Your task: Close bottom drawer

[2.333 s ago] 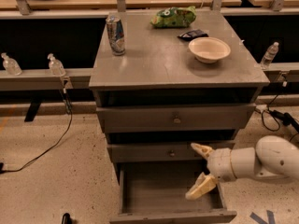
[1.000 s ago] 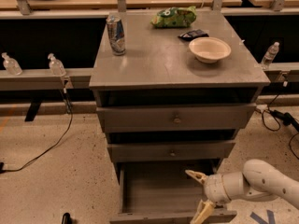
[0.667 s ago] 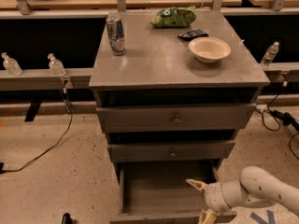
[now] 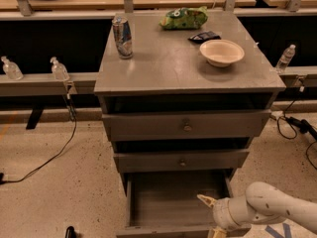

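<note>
gripper (image 4: 211,217): lower right of the frame; we see its fingers spread apart, holding nothing.
bottom drawer (image 4: 168,205): pulled out; gripper at its front right corner, contact unclear.

My 1 arm (image 4: 290,213) comes in from the lower right corner of the view, white and rounded, lying low and nearly level as it reaches toward the left. It swells into a round joint and then narrows to my wrist (image 4: 232,213), a short pale cylinder with a darker band around it. My gripper (image 4: 208,216) sits at the very bottom of the view, right of centre, pointing left. Its 2 fingers are spread well apart: the upper finger (image 4: 206,200) is a pale tan wedge angled up and left, while the lower finger is mostly cut off by the bottom edge.
</note>
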### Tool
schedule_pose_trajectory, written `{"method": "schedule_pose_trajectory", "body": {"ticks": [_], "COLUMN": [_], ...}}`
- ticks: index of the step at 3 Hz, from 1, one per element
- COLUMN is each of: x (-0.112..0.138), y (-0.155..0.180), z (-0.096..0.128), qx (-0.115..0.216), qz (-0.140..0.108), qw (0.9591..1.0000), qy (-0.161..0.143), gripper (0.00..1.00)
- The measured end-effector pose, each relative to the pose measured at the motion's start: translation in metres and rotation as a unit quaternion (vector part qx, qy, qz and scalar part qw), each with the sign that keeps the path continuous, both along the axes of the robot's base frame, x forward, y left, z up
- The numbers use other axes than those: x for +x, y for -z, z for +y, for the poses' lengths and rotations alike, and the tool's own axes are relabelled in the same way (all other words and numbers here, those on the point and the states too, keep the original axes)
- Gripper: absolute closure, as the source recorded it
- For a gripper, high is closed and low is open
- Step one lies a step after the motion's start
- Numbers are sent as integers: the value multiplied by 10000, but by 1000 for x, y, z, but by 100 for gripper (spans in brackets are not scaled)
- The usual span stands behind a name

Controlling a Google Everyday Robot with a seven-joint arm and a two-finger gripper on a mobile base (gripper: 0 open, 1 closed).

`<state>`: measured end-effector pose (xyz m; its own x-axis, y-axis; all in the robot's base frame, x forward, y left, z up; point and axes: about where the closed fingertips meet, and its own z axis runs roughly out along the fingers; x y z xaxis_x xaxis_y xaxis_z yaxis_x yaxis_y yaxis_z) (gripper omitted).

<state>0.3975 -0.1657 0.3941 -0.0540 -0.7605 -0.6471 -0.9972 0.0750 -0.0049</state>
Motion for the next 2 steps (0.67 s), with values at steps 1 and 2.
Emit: {"method": "schedule_pose_trajectory", "body": {"ticks": [1, 2], "x": [8, 25], "y": [18, 76], "z": [2, -6], "qx": [20, 41], "qz": [-261, -616], "qw": [9996, 9978], "qy": [66, 232], "gripper": [0, 0]}}
